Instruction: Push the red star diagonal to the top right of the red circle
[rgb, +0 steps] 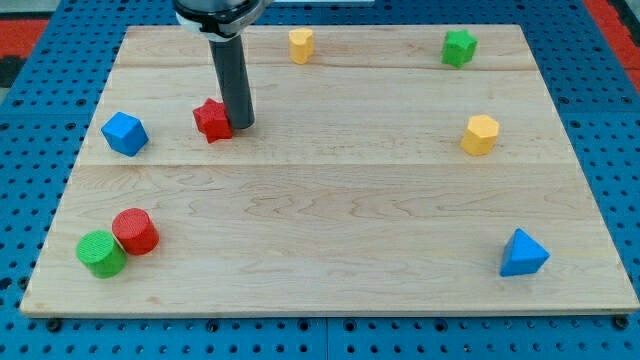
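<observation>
The red star (212, 120) lies on the wooden board (330, 230) in the upper left part. My tip (240, 127) stands right beside it, touching its right side. The red circle (135, 231), a short cylinder, sits near the board's lower left corner, far below the star and a little to its left. It touches a green cylinder (101, 253) at its lower left.
A blue cube (124, 133) lies left of the red star. A yellow heart (300, 45) and a green star (459, 47) sit along the top edge. A yellow hexagon (480, 135) is at the right, a blue triangle (523, 254) at lower right.
</observation>
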